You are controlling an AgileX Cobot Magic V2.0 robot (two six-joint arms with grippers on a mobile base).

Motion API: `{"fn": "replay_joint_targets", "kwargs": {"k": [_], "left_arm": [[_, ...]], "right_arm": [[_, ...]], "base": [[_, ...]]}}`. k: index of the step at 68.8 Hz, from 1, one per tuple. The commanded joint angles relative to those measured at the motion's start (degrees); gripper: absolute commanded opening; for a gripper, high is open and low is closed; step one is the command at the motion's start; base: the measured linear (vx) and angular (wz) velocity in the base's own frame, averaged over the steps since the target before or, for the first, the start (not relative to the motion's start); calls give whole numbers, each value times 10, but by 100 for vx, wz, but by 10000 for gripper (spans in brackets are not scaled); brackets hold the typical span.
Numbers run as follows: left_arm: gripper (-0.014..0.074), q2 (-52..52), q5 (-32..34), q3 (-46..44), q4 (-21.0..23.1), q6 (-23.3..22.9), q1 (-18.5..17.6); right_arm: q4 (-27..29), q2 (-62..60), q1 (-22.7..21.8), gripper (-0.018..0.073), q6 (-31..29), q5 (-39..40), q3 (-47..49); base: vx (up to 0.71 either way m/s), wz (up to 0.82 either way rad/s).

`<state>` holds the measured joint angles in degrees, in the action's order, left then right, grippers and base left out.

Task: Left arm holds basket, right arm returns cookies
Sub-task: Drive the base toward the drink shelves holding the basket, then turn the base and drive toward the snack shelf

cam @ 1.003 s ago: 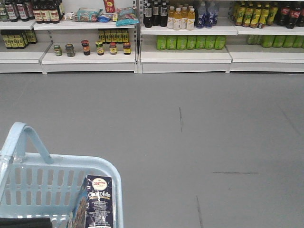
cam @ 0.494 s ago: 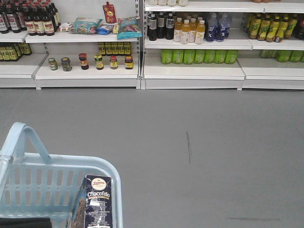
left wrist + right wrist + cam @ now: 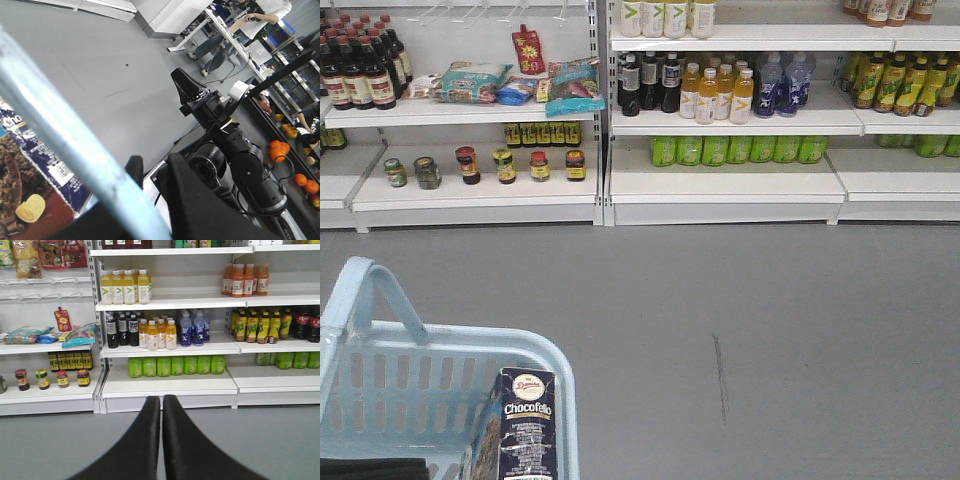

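The light blue basket [image 3: 450,342] fills the lower left of the front view, its swing handle [image 3: 378,292] raised. The cookies [image 3: 525,428], a dark navy "Chocofello" carton, stand upright inside against the right wall. In the left wrist view the handle [image 3: 60,135] runs diagonally between the black fingers of my left gripper [image 3: 154,161], which is shut on it, and the cookies [image 3: 30,175] show behind it. The right arm [image 3: 240,155] is held level. My right gripper [image 3: 161,400] is shut with nothing in it and points at the shelves.
White store shelves [image 3: 720,185] stand ahead across grey floor, holding green cans [image 3: 735,150], drink bottles [image 3: 715,92], jars [image 3: 500,165] and snack packs [image 3: 570,88]. In the left wrist view, a person [image 3: 250,15] stands at a table, and oranges [image 3: 300,175] lie on a dark counter.
The shelves have come closer and sit lower in the front view, with a higher shelf now showing. The basket and carton keep the same place in the view.
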<state>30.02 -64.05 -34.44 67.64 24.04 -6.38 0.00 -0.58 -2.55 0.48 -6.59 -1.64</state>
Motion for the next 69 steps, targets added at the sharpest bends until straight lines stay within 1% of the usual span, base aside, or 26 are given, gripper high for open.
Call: {"fn": "replay_joint_targets", "kwargs": {"k": [1,55,69], "left_arm": [[-6,3,20,-16,58,6,-3],[-6,3,21,-16,57,6,-3],[-6,3,21,-16,57,6,-3]], "right_arm": [[0,-6,-4,-3,-5,42,-2],[0,-6,-4,-3,-5,42,-2],[0,-6,-4,-3,-5,42,-2]], "base": [[55,-15],[51,-11],[45,-25]]}}
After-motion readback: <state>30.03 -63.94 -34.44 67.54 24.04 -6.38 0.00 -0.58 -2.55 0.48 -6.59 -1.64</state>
